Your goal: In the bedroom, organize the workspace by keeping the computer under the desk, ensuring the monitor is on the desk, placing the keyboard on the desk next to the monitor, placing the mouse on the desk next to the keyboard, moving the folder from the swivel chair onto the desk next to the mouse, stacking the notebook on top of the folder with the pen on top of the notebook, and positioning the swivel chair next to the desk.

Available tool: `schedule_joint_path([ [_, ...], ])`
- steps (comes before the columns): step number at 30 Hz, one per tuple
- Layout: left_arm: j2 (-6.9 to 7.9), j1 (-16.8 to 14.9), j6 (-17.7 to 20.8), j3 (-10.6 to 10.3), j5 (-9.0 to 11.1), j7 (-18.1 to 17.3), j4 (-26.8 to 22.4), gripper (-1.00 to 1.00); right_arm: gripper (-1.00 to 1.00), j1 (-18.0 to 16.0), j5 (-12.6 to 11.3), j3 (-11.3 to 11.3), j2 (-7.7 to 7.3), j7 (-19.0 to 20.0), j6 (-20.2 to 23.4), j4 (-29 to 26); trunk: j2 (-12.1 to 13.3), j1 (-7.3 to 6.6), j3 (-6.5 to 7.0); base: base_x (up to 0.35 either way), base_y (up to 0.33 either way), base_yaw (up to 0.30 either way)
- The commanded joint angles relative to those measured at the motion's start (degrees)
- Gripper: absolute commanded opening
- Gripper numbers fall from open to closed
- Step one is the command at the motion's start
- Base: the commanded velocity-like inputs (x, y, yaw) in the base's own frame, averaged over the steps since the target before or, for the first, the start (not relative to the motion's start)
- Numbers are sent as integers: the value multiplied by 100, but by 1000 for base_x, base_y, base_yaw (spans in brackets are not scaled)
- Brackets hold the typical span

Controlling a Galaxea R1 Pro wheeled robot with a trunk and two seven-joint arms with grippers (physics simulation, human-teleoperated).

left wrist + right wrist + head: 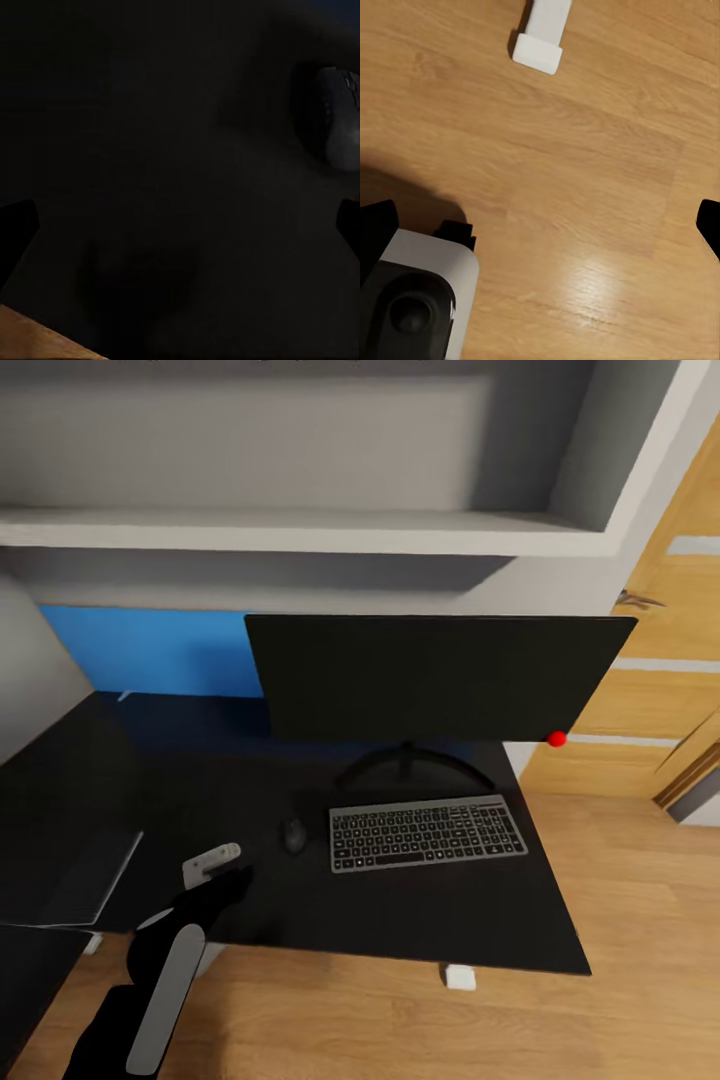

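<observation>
The monitor (430,675) stands on the desk (400,920), screen black, a red dot at its lower right corner. In front of it lies the keyboard (427,833), and the mouse (293,835) sits just left of the keyboard. My left gripper (228,880) hovers over the desk's front left part, a little short and left of the mouse. In the left wrist view the left gripper (180,225) is open over bare black desk top, with the mouse (339,120) beyond it. My right gripper (540,225) is open above the wood floor, holding nothing.
A blue back panel (150,650) rises behind the desk, with a white wall shelf (300,530) above. A wooden door (670,660) is at the right. A dark flat slab with a pale edge (70,880) lies at the left. A white desk foot (540,37) rests on the floor.
</observation>
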Motion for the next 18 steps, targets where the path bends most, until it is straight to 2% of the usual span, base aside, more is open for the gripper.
schedule_joint_path([
  [1,0,-6,11,-6,59,58,-5,100,100,-8,51,-48,8,39,-40,-10,-5,0,-3,-64,-61,271],
  [2,-1,-5,9,-4,59,57,-5,100,100,-10,51,-44,26,17,-22,-2,-5,0,2,-41,-39,248],
  [4,-3,-5,7,-5,59,57,-5,100,100,-16,48,-31,175,-153,160,-27,-5,0,14,-17,-16,196],
  [6,-7,-5,7,-7,59,57,-5,100,100,-14,46,-9,226,-235,252,-39,-5,0,28,-7,-7,171],
  [18,-6,-5,7,-9,59,49,-5,100,100,-14,45,20,256,-282,268,-48,-5,0,116,-1,-1,155],
])
